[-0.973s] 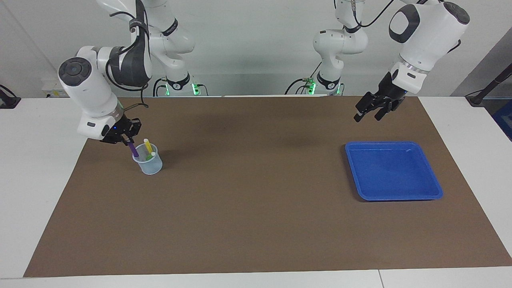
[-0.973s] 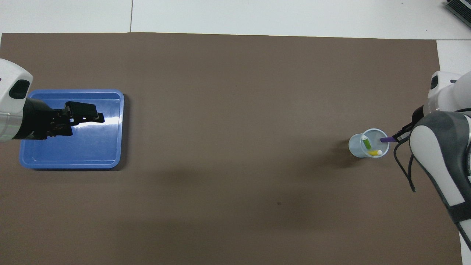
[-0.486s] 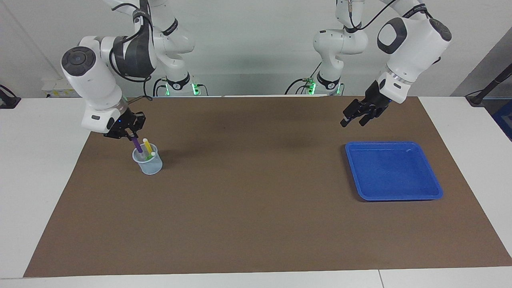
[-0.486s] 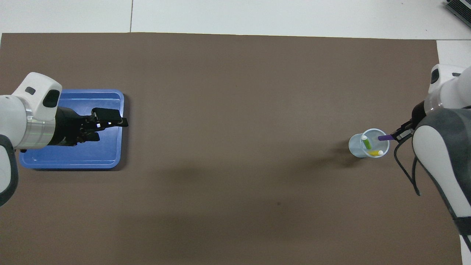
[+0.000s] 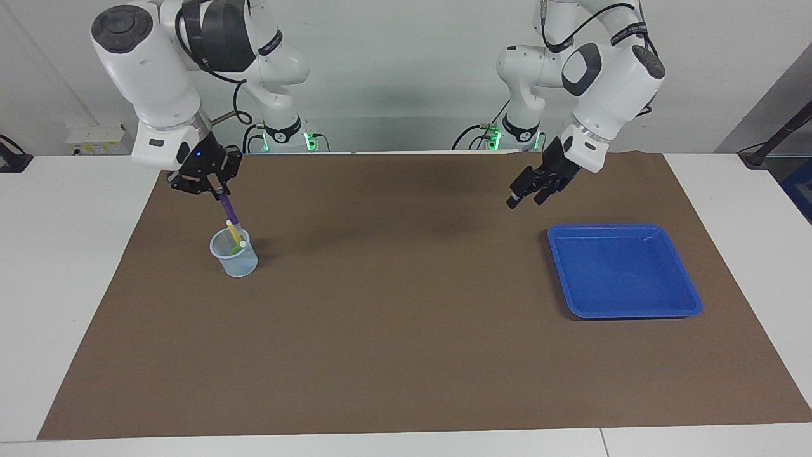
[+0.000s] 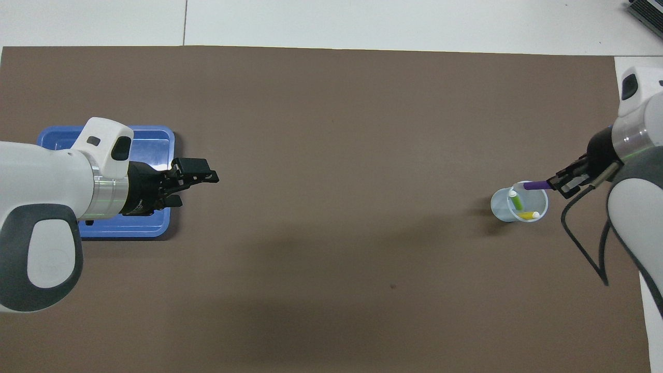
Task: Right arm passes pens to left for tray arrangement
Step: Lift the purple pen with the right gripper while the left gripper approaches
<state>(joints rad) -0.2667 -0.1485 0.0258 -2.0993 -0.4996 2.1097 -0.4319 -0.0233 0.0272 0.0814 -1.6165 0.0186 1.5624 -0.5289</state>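
Since a second ago the purple pen [image 5: 226,207] has been drawn almost clear of the cup [image 5: 235,255]; only its lower end is level with the rim now. The right gripper [image 5: 214,189] has been raised above the cup, at the right arm's end of the table. The left gripper [image 5: 530,188] has been swung off the tray [image 5: 625,271] toward the middle of the mat [image 5: 406,355].

Right gripper: fingertips pinched on the pen's upper end, so the barrel hangs down and slightly tilted. Top grip likely chosen because only the tops stood out of the cup; it also leaves the lower barrel free for a second grasp.

Left gripper: fingers spread, nothing held, raised over bare mat just beside the tray's edge. Judged as pre-positioning for the handover, jaws ready to receive.

Yellow pen [image 5: 235,235] and green pen [image 6: 515,200] are left leaning in the cup. The tray holds no pens, lying flat at the left arm's end, well apart from the cup, which is why a pass between the arms is needed.

Step judged: extraction of first pen nearly done; transfer not yet begun. Risk: the cup could be tipped if the pen tip catches the rim.
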